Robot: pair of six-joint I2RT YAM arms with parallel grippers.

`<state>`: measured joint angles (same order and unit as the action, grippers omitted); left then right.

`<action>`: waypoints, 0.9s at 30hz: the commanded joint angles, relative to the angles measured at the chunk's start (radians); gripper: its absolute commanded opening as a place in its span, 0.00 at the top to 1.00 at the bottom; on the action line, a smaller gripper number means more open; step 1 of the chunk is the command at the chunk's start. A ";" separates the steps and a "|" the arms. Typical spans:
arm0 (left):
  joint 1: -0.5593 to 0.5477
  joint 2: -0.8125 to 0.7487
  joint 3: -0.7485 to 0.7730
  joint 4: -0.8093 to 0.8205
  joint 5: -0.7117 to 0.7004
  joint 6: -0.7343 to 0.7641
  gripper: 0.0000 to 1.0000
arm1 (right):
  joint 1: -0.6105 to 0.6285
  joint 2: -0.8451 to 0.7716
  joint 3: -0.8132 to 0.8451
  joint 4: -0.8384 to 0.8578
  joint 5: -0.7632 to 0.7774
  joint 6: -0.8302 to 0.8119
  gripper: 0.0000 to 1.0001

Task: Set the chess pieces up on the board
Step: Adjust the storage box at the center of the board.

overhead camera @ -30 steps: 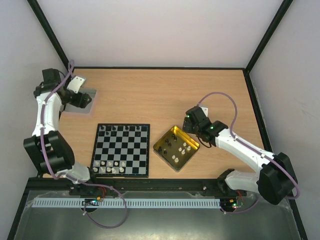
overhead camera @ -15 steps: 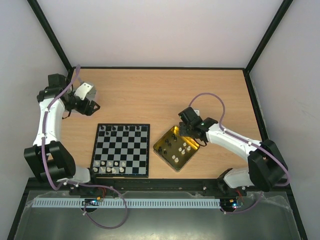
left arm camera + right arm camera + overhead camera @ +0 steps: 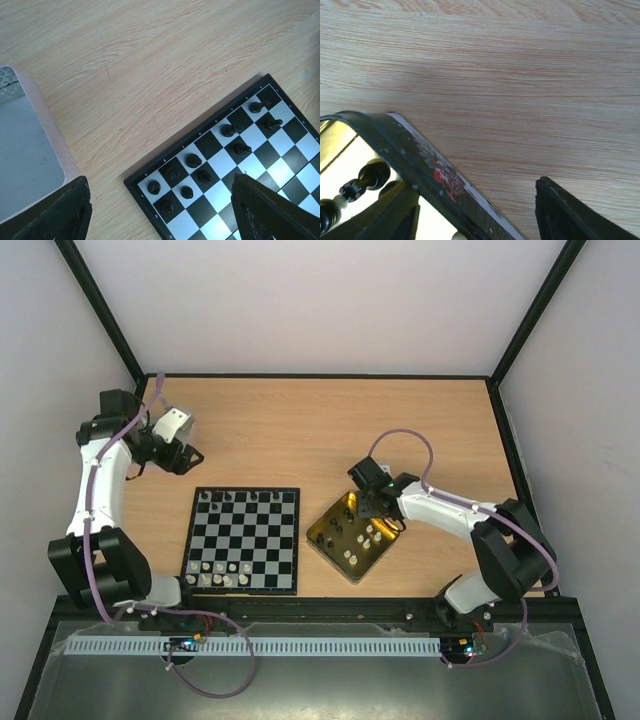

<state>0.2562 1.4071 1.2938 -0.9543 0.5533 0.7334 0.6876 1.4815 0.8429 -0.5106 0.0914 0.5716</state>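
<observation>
Two arms reach over a pale wood-grain table [image 3: 330,430]. The board [image 3: 250,537] lies flat near the table's near edge, left of centre. It is a small square of glossy black and silvery squares inside a thin dark border [image 3: 131,183]. Being square, it has no long axis, and its sides run almost parallel to the table's edges. The chess pieces [image 3: 222,578] are tiny turned figures with round heads. On the board, black ones [image 3: 193,160] stand upright in the two ranks toward the far edge, and cream ones cluster at the near left corner. More pieces of both colours lie in a gold tray [image 3: 322,539] just right of the board, set corner-on to the table's edges; its outer wall [image 3: 410,160] is dark and scuffed. The left gripper [image 3: 186,454] hangs near the far left corner, its fingers spread wide on nothing, beside a grey tin lid [image 3: 25,160]. The right gripper [image 3: 366,502], also parted and empty, sits at the tray's far corner.
</observation>
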 commanded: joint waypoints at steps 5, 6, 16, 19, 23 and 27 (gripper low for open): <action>-0.003 -0.047 -0.019 -0.019 0.030 0.003 0.23 | 0.006 0.061 0.052 0.020 0.063 0.000 0.48; -0.003 -0.052 -0.020 -0.020 0.031 0.000 0.23 | 0.005 0.064 0.053 0.023 0.072 0.004 0.49; -0.008 -0.061 -0.030 -0.013 0.038 -0.016 0.22 | -0.017 0.095 0.055 0.031 0.123 0.050 0.55; -0.009 -0.066 -0.034 -0.009 0.043 -0.021 0.22 | -0.037 0.093 0.042 0.033 0.131 0.058 0.56; -0.011 -0.073 -0.038 -0.007 0.043 -0.025 0.22 | -0.088 0.064 0.007 0.051 0.129 0.059 0.56; -0.011 -0.082 -0.050 -0.002 0.043 -0.027 0.22 | -0.133 0.046 -0.022 0.064 0.115 0.087 0.55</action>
<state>0.2493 1.3525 1.2659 -0.9539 0.5720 0.7105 0.5892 1.5570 0.8528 -0.4576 0.1818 0.6262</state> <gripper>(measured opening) 0.776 0.445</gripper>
